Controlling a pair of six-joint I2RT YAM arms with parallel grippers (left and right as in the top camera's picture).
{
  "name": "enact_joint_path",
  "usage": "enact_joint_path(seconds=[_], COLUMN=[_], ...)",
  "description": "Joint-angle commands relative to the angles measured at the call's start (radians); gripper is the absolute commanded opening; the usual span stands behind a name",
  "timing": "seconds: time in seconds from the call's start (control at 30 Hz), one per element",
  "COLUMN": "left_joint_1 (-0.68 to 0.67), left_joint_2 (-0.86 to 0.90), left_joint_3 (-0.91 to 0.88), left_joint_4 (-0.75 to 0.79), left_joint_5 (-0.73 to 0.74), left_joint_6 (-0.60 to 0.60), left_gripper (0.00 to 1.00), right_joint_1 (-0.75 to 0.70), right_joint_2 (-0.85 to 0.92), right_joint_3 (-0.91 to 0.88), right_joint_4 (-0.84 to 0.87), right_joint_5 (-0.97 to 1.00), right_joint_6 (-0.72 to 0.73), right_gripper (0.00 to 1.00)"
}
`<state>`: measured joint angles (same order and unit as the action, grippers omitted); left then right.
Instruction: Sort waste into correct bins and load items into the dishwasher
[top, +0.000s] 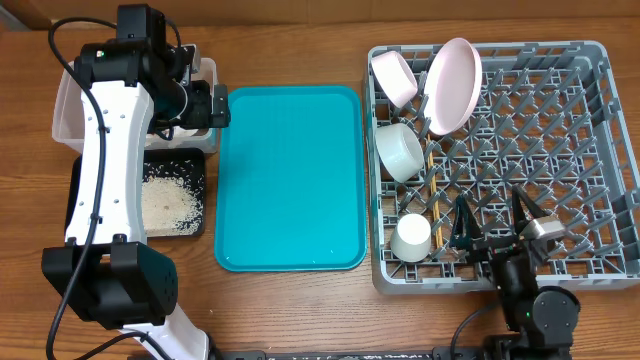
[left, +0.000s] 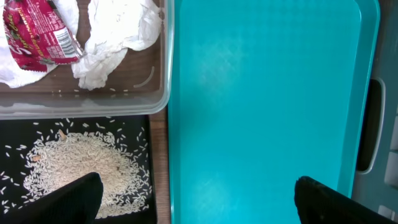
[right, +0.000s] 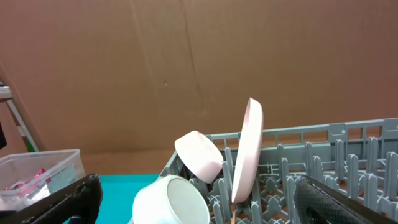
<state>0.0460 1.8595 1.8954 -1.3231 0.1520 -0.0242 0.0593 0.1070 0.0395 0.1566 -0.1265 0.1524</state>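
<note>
The grey dishwasher rack (top: 600, 150) holds the pink plate (top: 452, 85) on edge, two bowls (top: 395, 77) (top: 400, 150), the cup (top: 411, 238) and the chopsticks (top: 430, 185). My right gripper (top: 492, 222) stands open and empty over the rack's front edge. From its wrist I see the plate (right: 249, 149) and bowls (right: 199, 155) ahead. My left gripper (left: 199, 199) is open and empty above the seam between the bins and the teal tray. The clear tub (left: 158, 106) contains napkins (left: 115, 37) and the red wrapper (left: 37, 34). Rice (left: 81, 165) lies in the black tray (left: 12, 134).
The teal serving tray (top: 290, 180) lies bare between the bins and the rack. The left arm's white body covers part of the clear tub (top: 65, 110) and black tray (top: 195, 165) in the overhead view. A brown cardboard wall stands behind the table.
</note>
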Motion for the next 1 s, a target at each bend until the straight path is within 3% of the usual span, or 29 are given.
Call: enact_joint_path(seconds=[0.0,0.33,0.97], left_joint_1=[-0.001,-0.001,-0.001], left_joint_2=[0.005,0.005,0.005], left_joint_3=[0.018,0.018,0.018], left_joint_4=[0.000,0.000,0.000], left_joint_5=[-0.003,-0.003,-0.003], left_joint_6=[-0.009,-0.009,-0.009], left_gripper=[1.00,1.00,1.00], right_joint_1=[-0.005,-0.005,-0.004], right_joint_2=[-0.033,-0.105,-0.104], right_joint_3=[-0.032,-0.031,-0.031], right_joint_4=[-0.003,-0.236,-0.230], right_joint_5=[0.008,0.020,0.020], right_joint_6=[-0.003,-0.004,-0.004], right_gripper=[1.00,1.00,1.00])
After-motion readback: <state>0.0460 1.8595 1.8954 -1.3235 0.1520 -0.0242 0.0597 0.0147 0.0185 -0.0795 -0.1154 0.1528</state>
